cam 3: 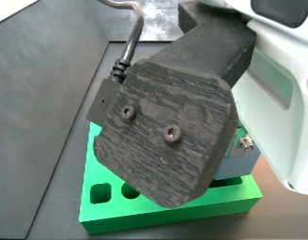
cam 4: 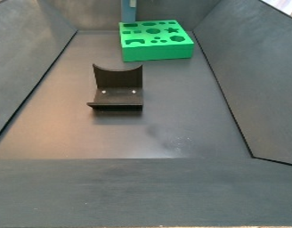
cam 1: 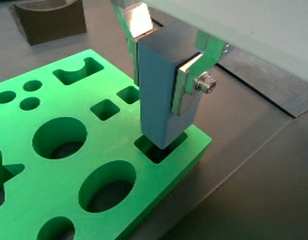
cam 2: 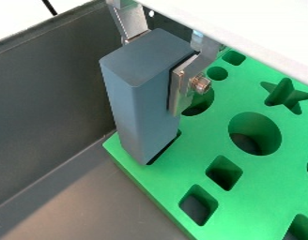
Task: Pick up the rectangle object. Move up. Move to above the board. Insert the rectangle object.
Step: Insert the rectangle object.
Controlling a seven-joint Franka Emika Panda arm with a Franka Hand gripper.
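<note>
My gripper (cam 1: pixel 165 56) is shut on the rectangle object (cam 1: pixel 163 103), a tall light-blue block that stands upright between the silver fingers (cam 1: pixel 188 82). The block's lower end is just above a rectangular hole at a corner of the green board (cam 1: pixel 104 141). Both wrist views show this; in a wrist view the gripper (cam 2: pixel 154 61) grips the block (cam 2: pixel 138 103) near its top, over the board's edge (cam 2: pixel 163 178). In a side view the board (cam 4: pixel 158 49) lies at the far end with the block (cam 4: pixel 128 16) at its left corner. In a side view the arm hides most of the board (cam 3: pixel 182 211).
The dark fixture (cam 4: pixel 117 89) stands on the grey floor, nearer than the board. A dark brown-grey block (cam 1: pixel 50 21) sits beyond the board. Sloping grey walls (cam 2: pixel 44 103) enclose the floor close to the board's corner.
</note>
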